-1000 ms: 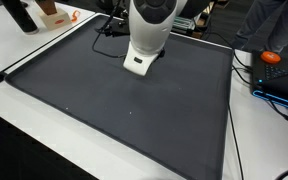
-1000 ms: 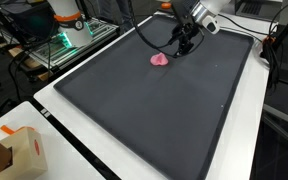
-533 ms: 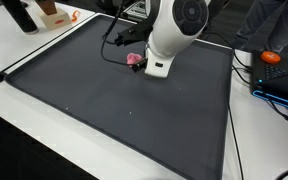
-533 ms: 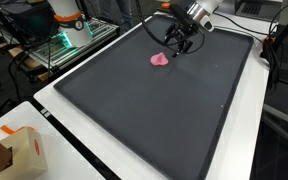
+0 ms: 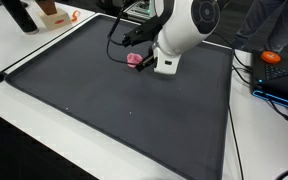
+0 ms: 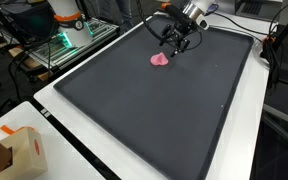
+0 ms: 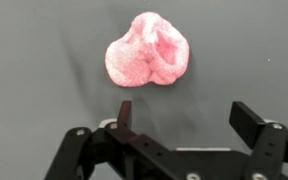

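A small crumpled pink object (image 7: pixel 148 50) lies on the dark grey mat (image 7: pixel 34 90); both exterior views show the pink object (image 5: pixel 135 59) (image 6: pixel 160 60) near the mat's far side. My gripper (image 7: pixel 186 118) hovers just short of it, jaws spread wide with only bare mat between them. The two black fingers (image 7: pixel 123 113) point toward the object without touching it. In an exterior view the gripper (image 6: pixel 174 42) hangs above and slightly beyond the pink object. The white arm (image 5: pixel 184 30) partly hides the gripper (image 5: pixel 136 40) in the exterior view from the mat's near side.
White table borders surround the mat (image 5: pixel 124 110). A brown box (image 6: pixel 24 150) sits at one corner, an orange item (image 5: pixel 54 17) and a dark bottle right by it. Cables (image 5: pixel 246 70) and an orange object (image 5: pixel 272 57) lie beside the mat's edge; my own base (image 6: pixel 69 25) stands behind.
The arm has swung across the mat's far side, uncovering the pink object in one exterior view. The gripper stayed open throughout; the pink object has not moved.
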Controlling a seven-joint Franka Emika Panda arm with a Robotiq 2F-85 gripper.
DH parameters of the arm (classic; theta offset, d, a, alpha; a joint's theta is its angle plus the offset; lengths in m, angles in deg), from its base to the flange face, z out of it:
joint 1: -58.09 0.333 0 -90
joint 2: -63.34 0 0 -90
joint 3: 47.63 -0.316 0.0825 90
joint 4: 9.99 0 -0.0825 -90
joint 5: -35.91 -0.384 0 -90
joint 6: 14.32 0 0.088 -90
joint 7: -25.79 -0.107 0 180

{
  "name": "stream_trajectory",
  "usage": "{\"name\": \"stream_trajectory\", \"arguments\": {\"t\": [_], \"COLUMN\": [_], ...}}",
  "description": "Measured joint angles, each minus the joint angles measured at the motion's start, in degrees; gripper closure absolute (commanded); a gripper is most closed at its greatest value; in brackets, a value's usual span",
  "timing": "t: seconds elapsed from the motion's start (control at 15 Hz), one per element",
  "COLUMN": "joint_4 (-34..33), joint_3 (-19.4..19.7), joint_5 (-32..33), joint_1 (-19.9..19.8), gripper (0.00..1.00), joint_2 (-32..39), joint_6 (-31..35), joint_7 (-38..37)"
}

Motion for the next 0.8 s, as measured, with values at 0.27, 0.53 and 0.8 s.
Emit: {"name": "stream_trajectory", "arguments": {"t": [0.27,0.53,0.8], "joint_4": [2.94,5.41,6.35], "joint_3": [-0.33,-0.45,-0.46], "joint_5": [1.58,1.98,1.99], "joint_1": [0.01,0.00,-0.05], "gripper": [0.00,0.00,0.00], "joint_2": [-1.70,-3.27,-4.13], "joint_6": [2.49,4.14,4.57], "joint_7": [1.34,2.75,3.61]}}
